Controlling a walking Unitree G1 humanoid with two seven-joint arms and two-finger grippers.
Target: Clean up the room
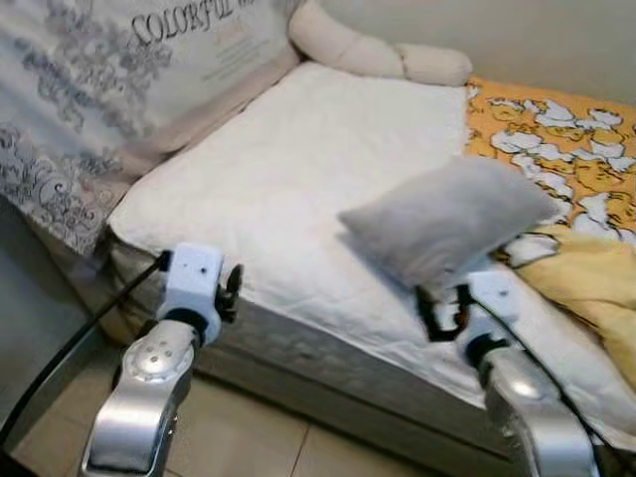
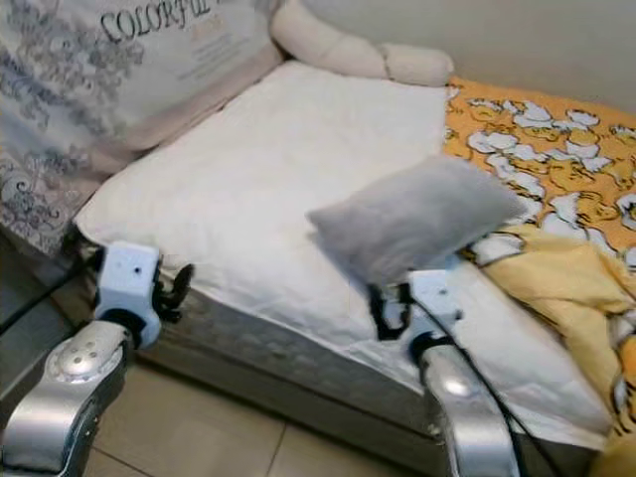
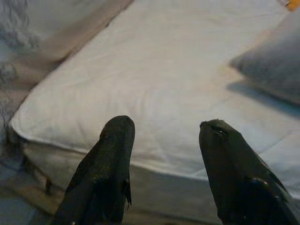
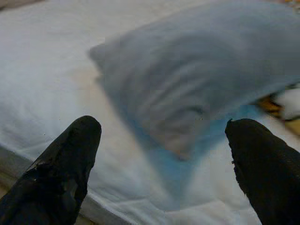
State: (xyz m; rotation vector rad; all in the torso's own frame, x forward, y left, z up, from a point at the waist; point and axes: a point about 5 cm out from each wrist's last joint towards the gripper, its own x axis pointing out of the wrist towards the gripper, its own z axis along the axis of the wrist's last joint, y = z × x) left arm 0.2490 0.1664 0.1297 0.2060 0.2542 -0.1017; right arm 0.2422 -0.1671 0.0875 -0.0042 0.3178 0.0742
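Note:
A grey pillow point(image 1: 447, 219) is over the white mattress point(image 1: 268, 169), tilted, with a shadow under it; it looks blurred in the right wrist view point(image 4: 197, 79). My right gripper point(image 1: 444, 310) is just in front of and below the pillow's near corner, at the bed's front edge. Its fingers are open and hold nothing, and the pillow shows between them point(image 4: 161, 126). My left gripper point(image 1: 234, 288) hovers open at the mattress's front left edge, pointing across the bare sheet point(image 3: 164, 126).
A large patterned cushion point(image 1: 99, 79) leans at the bed's left end and a cream bolster point(image 1: 378, 50) lies along the wall. An orange duck-print sheet point(image 1: 566, 139) and a crumpled yellow blanket point(image 1: 586, 278) cover the right side. Tiled floor point(image 1: 258, 437) lies below.

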